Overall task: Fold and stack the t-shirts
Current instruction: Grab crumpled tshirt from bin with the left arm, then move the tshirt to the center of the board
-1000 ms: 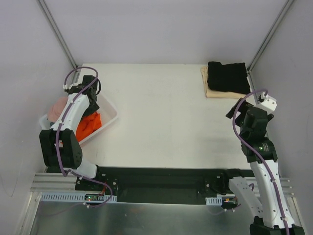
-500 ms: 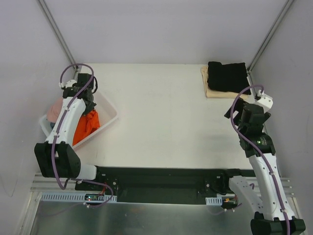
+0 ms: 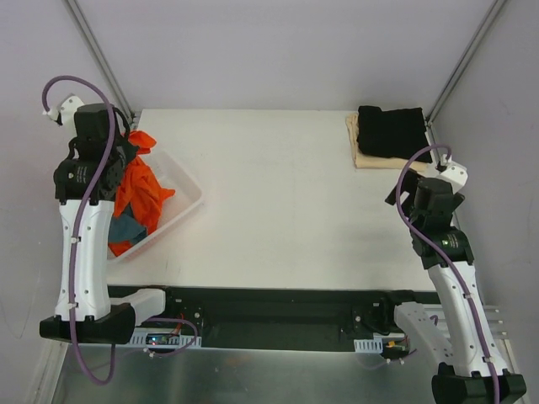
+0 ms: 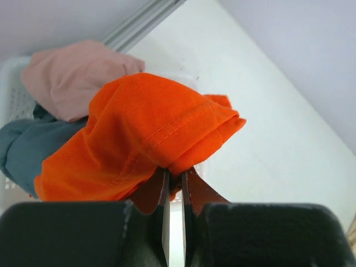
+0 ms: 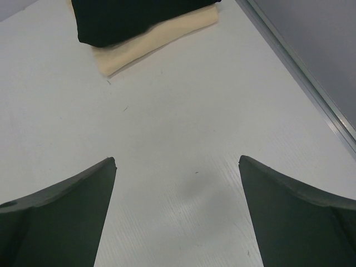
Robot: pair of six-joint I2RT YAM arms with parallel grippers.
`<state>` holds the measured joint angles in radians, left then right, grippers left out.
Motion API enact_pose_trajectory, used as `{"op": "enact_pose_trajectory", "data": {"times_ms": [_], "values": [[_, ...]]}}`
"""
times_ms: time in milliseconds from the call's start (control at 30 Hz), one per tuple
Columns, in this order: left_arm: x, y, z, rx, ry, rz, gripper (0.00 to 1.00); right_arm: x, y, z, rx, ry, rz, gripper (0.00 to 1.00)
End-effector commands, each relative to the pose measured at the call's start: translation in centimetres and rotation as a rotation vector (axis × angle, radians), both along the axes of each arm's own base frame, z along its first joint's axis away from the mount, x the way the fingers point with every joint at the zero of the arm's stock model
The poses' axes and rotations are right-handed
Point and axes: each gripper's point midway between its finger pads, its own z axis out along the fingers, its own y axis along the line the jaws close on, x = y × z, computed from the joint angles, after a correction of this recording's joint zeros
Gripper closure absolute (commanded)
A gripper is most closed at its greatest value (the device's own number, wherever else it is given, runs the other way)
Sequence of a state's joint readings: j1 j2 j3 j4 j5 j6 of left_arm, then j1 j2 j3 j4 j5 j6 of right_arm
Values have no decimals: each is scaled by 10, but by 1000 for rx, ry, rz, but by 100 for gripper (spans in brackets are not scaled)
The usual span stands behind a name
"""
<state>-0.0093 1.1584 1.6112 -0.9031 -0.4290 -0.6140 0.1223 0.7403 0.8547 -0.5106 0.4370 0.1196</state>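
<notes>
Your left pincer (image 4: 173, 183) pinches the orange-red t-shirt (image 4: 139, 128), which hangs above the white tub (image 3: 181, 198). A pink t-shirt (image 4: 72, 75) and a grey-blue t-shirt (image 4: 22, 144) lie inside the tub. Your right pincer (image 5: 177, 161) is spread wide, far from the tub.

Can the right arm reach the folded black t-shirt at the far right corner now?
Probably yes. The right gripper is open and empty, and only bare table lies between it and the black t-shirt atop the cream t-shirt.

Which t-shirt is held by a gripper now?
The orange t-shirt: the left gripper is shut on it. The pink t-shirt and grey-blue t-shirt lie in the tub; the black t-shirt lies on the cream t-shirt.
</notes>
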Motion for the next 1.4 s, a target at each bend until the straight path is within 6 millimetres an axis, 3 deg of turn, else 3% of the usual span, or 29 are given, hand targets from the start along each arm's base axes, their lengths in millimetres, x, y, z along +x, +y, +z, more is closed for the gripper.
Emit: {"op": "enact_pose_trajectory", "data": {"times_ms": [0,133,200,233,400,500,533,833,867,933,967,1033,1067,1133,1167,1300,1367], "values": [[4,-6,83,33,-253,-69,100,0,0,25,-1,-66,5,4],[5,-23,129,23,-390,-173,100,-1,0,27,-4,-74,12,4],[8,-24,140,33,-414,-187,100,-2,0,29,-2,-82,13,4],[4,-24,157,42,-454,-189,100,-3,0,30,-3,-86,10,4],[8,-37,199,44,-558,-269,100,-5,1,36,3,-118,15,4],[7,-69,219,-17,-640,-433,100,-4,1,37,5,-139,21,4],[6,-88,222,-45,-655,-541,100,-4,2,36,8,-145,27,4],[10,-170,260,-213,-755,-941,100,-5,3,37,9,-154,32,4],[14,-190,257,-220,-744,-995,100,-5,3,38,10,-158,33,4],[10,-212,265,-203,-766,-1056,100,-5,3,39,13,-163,34,4],[12,-236,259,-205,-751,-1118,100,-6,4,40,16,-168,36,4],[12,-257,260,-203,-758,-1160,100,-6,4,41,20,-172,34,4],[17,-279,251,-218,-732,-1211,100,-6,5,41,25,-174,34,4],[20,-297,247,-231,-725,-1243,100,-7,4,41,27,-171,26,4],[25,-317,238,-249,-702,-1282,100,-8,3,41,26,-166,21,4],[30,-354,226,-290,-674,-1353,100,-15,-10,35,5,-142,-52,4],[35,-363,217,-292,-655,-1361,100,-18,-14,32,3,-128,-77,4]]}}
